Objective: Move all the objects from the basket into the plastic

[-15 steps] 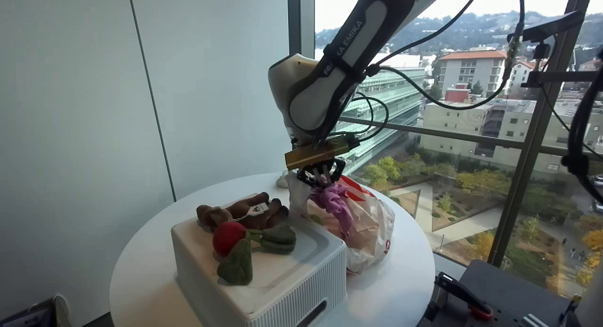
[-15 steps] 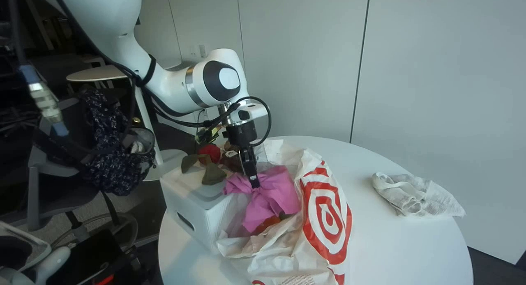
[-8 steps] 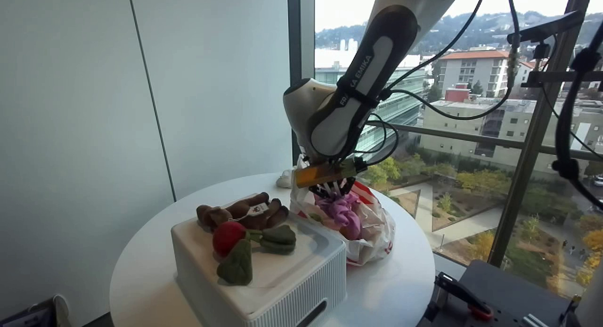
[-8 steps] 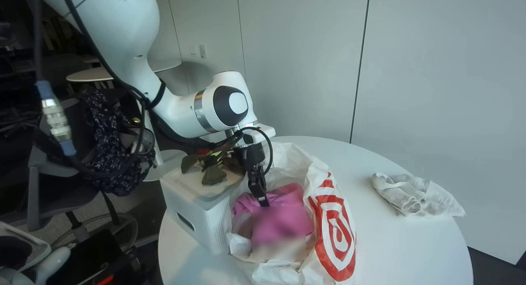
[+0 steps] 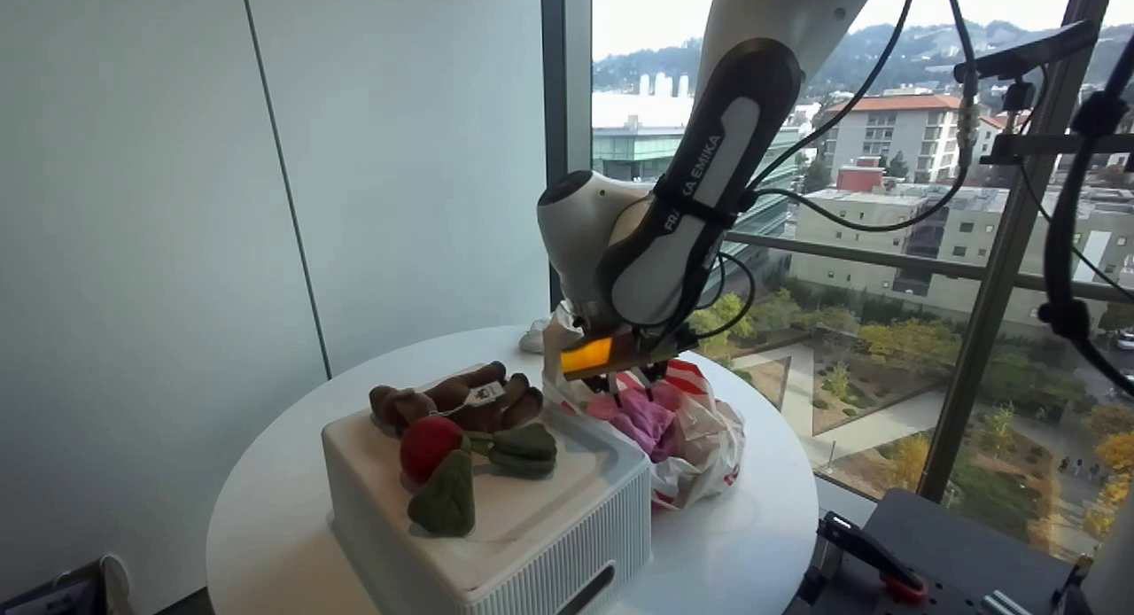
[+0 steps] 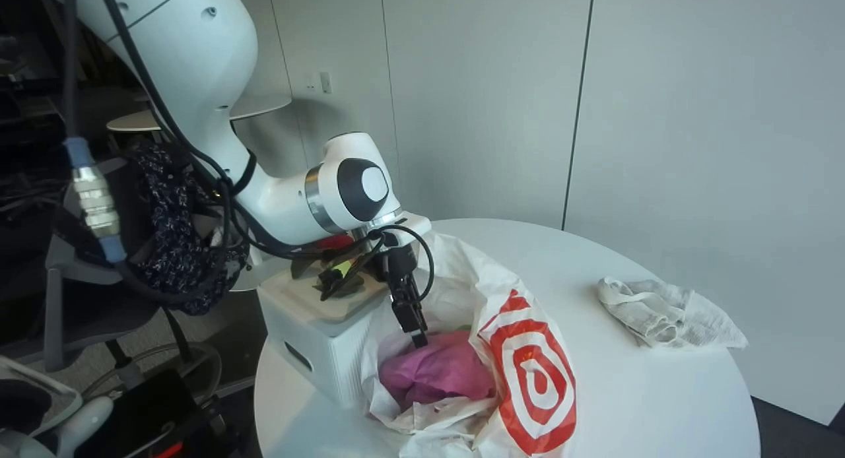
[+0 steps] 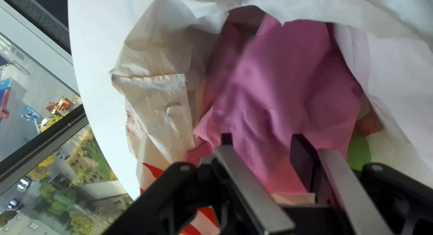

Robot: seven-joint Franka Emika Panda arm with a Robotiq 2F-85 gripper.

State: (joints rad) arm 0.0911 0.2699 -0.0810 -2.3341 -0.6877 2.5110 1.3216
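Observation:
A pink cloth lies crumpled inside the white plastic bag with red rings (image 6: 535,379); the cloth shows in both exterior views (image 5: 649,427) (image 6: 439,372) and in the wrist view (image 7: 287,79). My gripper is open at the bag's mouth, just above the cloth, with its fingers apart in the wrist view (image 7: 262,143); it also shows in the exterior views (image 5: 627,395) (image 6: 418,338). A red radish toy with green leaves (image 5: 430,447) and a brown plush toy (image 5: 456,393) lie on top of the white ribbed box (image 5: 567,540). The arm partly hides them in an exterior view.
The box and bag stand side by side on a round white table (image 5: 283,544). A crumpled whitish cloth (image 6: 667,313) lies on the table beyond the bag. Something green (image 7: 359,152) shows inside the bag. A window and a wall stand behind the table.
My gripper has moved down into the bag's mouth with the pink cloth and has opened. The cloth has gone from hanging in the fingers to lying in the bag.

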